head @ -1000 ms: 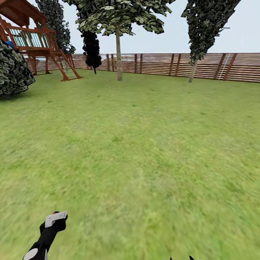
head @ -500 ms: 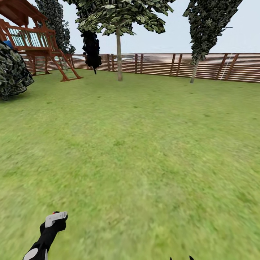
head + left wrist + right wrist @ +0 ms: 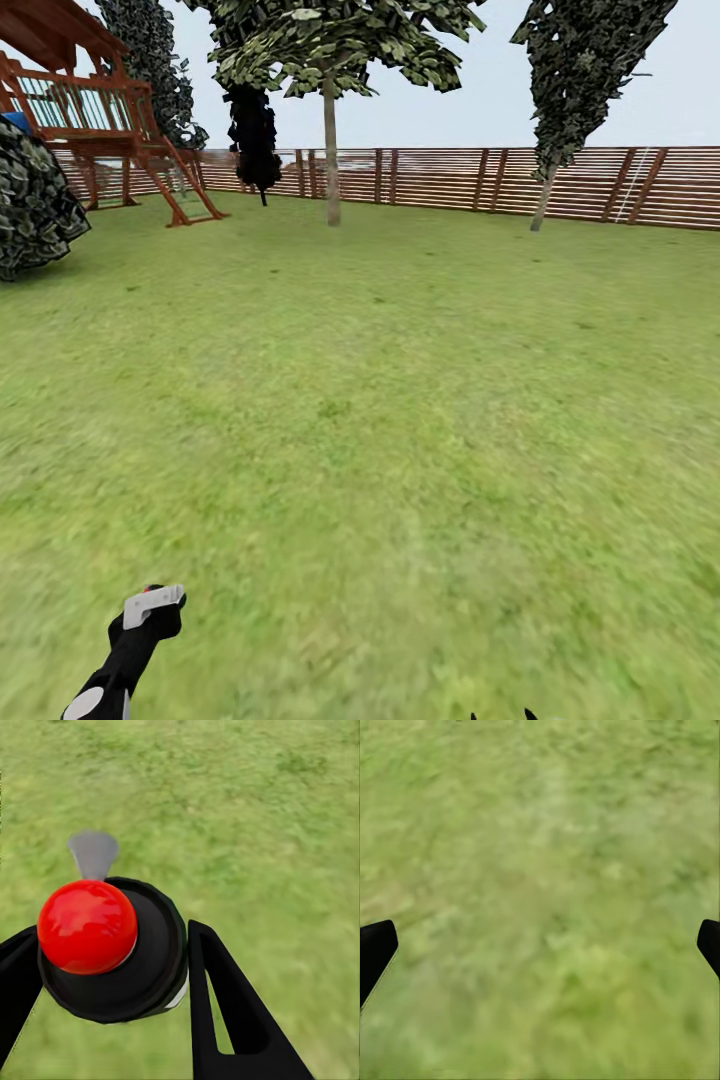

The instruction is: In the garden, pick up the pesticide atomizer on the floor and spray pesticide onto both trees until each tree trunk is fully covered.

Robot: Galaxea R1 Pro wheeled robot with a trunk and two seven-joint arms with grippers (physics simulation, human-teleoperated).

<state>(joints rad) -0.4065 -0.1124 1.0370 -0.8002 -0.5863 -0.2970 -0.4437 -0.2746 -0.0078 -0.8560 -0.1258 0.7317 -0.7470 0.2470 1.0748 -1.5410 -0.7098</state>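
My view has moved slightly forward; my left gripper [image 3: 112,967] clamps the spray bottle [image 3: 112,949], my right gripper [image 3: 540,945] spread wide over grass [image 3: 400,400].

You're in a fenced backyard garden: grass lawn [image 3: 400,400], slatted wooden fence [image 3: 450,180], trees [image 3: 330,150], a wooden play structure [image 3: 110,120].

Wooden play tower [image 3: 95,105] stands beside a dark bush [image 3: 35,205], possibly touching.

- The head camera moved slightly forward; the whole picture spread outward (nothing in the garden itself moved).
- The right tree [image 3: 545,195] slid rightward in frame.
- The bush [image 3: 30,210] edged leftward.
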